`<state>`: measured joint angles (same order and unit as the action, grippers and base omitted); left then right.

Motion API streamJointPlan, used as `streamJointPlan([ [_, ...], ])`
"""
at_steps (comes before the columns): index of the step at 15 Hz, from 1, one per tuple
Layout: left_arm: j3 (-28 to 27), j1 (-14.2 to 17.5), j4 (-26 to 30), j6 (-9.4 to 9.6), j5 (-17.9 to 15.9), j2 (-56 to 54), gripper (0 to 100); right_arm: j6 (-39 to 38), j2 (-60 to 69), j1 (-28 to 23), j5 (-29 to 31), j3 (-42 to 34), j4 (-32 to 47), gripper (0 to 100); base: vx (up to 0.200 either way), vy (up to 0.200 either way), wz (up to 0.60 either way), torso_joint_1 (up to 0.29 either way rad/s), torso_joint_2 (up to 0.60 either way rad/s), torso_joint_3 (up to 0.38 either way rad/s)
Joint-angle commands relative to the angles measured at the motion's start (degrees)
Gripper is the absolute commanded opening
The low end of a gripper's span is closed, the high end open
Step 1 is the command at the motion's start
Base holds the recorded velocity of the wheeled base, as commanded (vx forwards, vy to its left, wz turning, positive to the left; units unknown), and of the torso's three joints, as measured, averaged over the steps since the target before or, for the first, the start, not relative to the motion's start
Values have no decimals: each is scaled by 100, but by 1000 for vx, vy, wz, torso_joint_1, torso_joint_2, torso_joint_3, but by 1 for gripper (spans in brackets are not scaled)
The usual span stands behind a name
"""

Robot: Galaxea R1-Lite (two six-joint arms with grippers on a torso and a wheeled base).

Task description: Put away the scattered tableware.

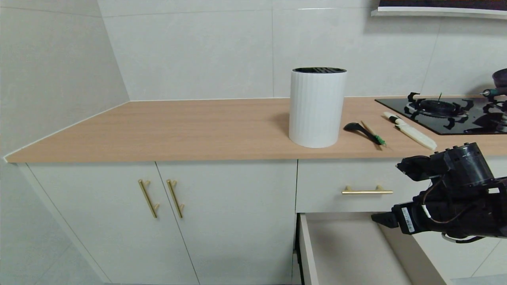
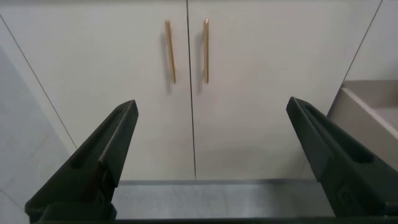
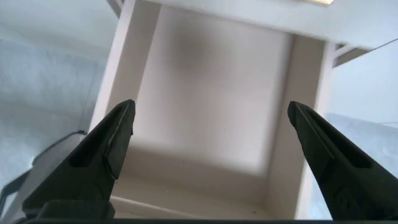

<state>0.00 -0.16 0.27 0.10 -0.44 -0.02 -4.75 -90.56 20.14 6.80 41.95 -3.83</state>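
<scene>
I'm looking at a home kitchen. A wood-topped bench (image 1: 178, 126) runs across the middle of the head view against a pale tiled wall (image 1: 198, 47). A black gas hob (image 1: 439, 109) sits at the right edge, under the lip of an extractor hood (image 1: 439, 10) at upper right. Below are white cupboard doors (image 1: 119, 221) with brass handles (image 1: 148, 198) and an open drawer (image 1: 348, 253). A ladle (image 1: 358, 128) and a knife (image 1: 410, 130) lie beside a utensil holder (image 1: 317, 107).

One holder (image 1: 317, 109), one ladle (image 1: 358, 129), one knife (image 1: 410, 130)
</scene>
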Motion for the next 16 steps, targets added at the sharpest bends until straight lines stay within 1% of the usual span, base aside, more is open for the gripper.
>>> streamJointPlan([
  [1,0,7,0,-1,0,2,100,1,4,-1,-3,-20,-4,100,0,0,0,183,-471,-281],
  [10,0,-2,0,-1,0,2,100,1,-5,-10,-12,-20,-65,100,0,0,0,206,-487,-281],
  [12,0,-2,0,-1,0,2,100,18,-58,-10,-3,24,-268,100,0,0,0,171,-368,-210],
  [13,0,7,0,-1,0,2,100,27,-172,-89,-12,147,-602,100,0,0,0,66,-154,-85],
  [14,0,-2,0,-1,0,2,100,45,-383,-212,5,411,-769,100,0,0,0,41,-85,-61],
  [15,0,-2,0,-1,0,2,100,45,-805,-397,49,1140,-566,100,0,0,0,0,0,0],
  [16,0,-2,0,-1,0,2,100,27,-1016,-458,49,1509,-294,100,0,0,0,0,0,0],
])
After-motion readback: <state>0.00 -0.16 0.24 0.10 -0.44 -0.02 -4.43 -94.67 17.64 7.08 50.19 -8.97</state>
